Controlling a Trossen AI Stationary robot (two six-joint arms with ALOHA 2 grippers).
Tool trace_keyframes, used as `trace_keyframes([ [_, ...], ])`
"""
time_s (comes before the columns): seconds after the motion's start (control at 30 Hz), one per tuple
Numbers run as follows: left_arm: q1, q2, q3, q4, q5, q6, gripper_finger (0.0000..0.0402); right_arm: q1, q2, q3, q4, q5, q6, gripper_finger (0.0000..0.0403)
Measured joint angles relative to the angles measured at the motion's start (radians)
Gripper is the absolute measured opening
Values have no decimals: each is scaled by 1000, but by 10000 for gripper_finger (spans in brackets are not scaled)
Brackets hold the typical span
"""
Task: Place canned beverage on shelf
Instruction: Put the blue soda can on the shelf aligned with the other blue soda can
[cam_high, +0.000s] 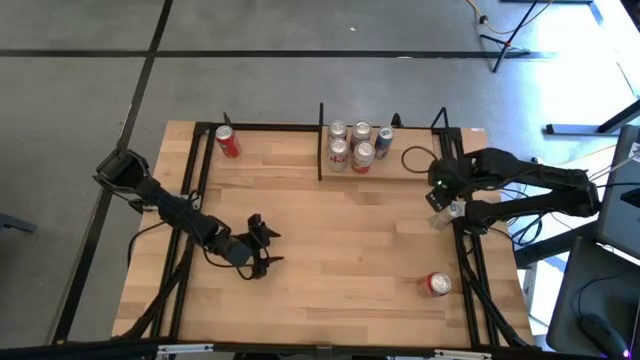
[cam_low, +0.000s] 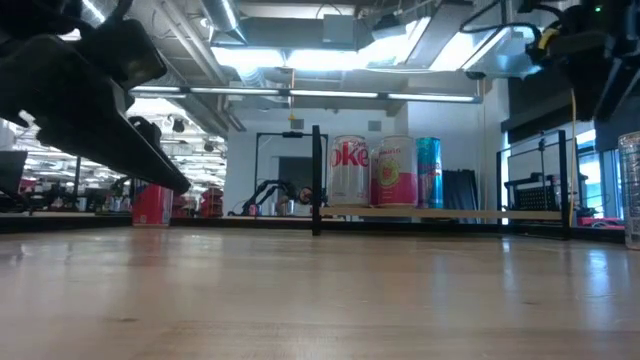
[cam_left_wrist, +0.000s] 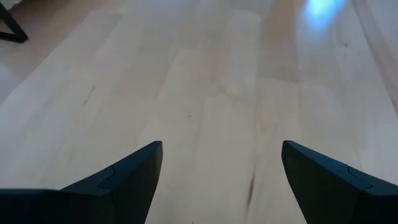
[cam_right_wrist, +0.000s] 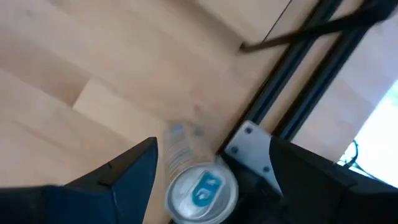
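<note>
Target can (cam_right_wrist: 200, 193) stands at the bench (cam_high: 330, 240) right edge, directly under our right gripper (cam_right_wrist: 211, 163), jaws spread, nothing held. We should centre and drop before closing; the frame rail is touching-close. Shelf (cam_high: 420, 165) already carries five cans. Left gripper (cam_left_wrist: 221, 168) idles agape mid-bench. Workshop behind.

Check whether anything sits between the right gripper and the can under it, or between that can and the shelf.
Nothing visible. The can shows between the open fingers of the right gripper, and only bare tabletop separates it from the shelf; five cans fill the shelf's far end.
</note>
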Motion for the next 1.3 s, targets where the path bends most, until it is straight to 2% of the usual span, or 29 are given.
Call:
trace_keyframes([
  [0.27, -27, 0, 0, 2, -47, -5, 315, 72, -19, -96, 2, -37, 53, 294],
  [0.67, -27, 0, 0, 3, -50, -6, 315, 70, -15, -108, 6, -105, 75, 294],
  [0.9, -27, 0, 0, 3, -49, -8, 315, 69, -15, -185, 16, -150, 76, 294],
  [1.0, -27, 0, 0, 6, -49, -8, 315, 70, -14, -178, 81, -175, 72, 293],
  [1.17, -27, 0, 0, 10, -49, -7, 315, 70, 1, -180, 63, -204, 76, 293],
  [1.3, -27, 0, 0, 10, -49, -7, 315, 70, 9, -180, 53, -217, 76, 276],
])
